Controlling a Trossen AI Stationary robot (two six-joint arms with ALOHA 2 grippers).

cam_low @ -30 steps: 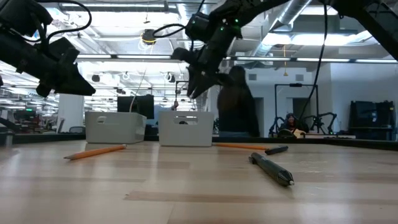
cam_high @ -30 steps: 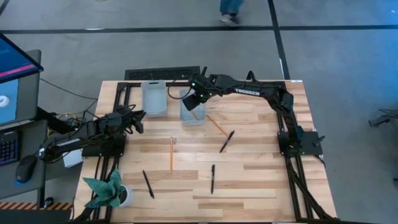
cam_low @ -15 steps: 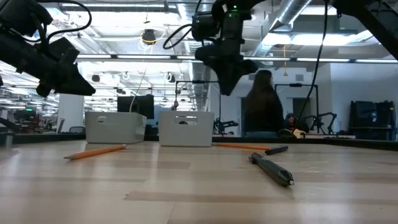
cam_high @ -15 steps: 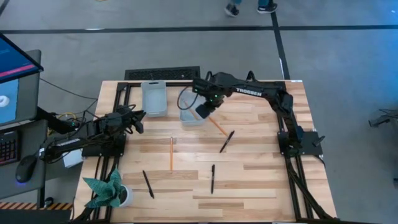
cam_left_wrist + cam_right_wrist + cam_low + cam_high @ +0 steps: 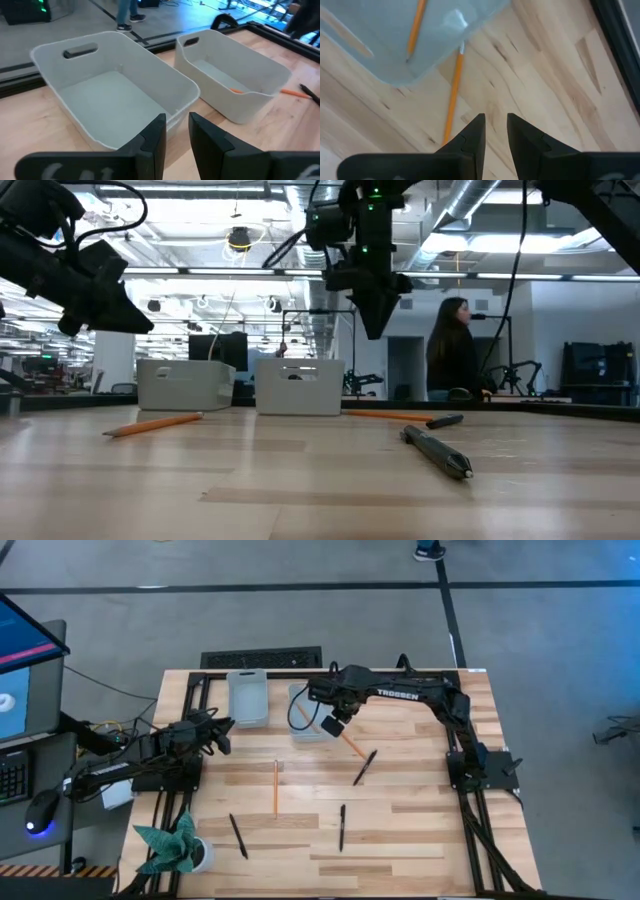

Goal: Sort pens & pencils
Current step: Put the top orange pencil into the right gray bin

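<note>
R gripper (image 5: 335, 725) is hanging above the table just beside the right bin (image 5: 306, 727), fingers nearly closed w/ a thin gap and holding nothing; L gripper (image 5: 222, 735) is sitting idle near the left edge, also empty w/ a small gap. Counting 3 pencils: one in that bin (image 5: 416, 26), one on the wood right beside it (image 5: 347, 743), one mid-table (image 5: 276, 787), plus 3 pens (image 5: 364, 767) (image 5: 341, 827) (image 5: 238, 836) scattered on the table. The wrist and high cams are showing the binned pencil; low view is catching a person (image 5: 457, 350) behind.

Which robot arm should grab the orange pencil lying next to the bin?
Probably the right. The right gripper hangs directly above that pencil beside the bin; the left gripper waits across the table.
</note>
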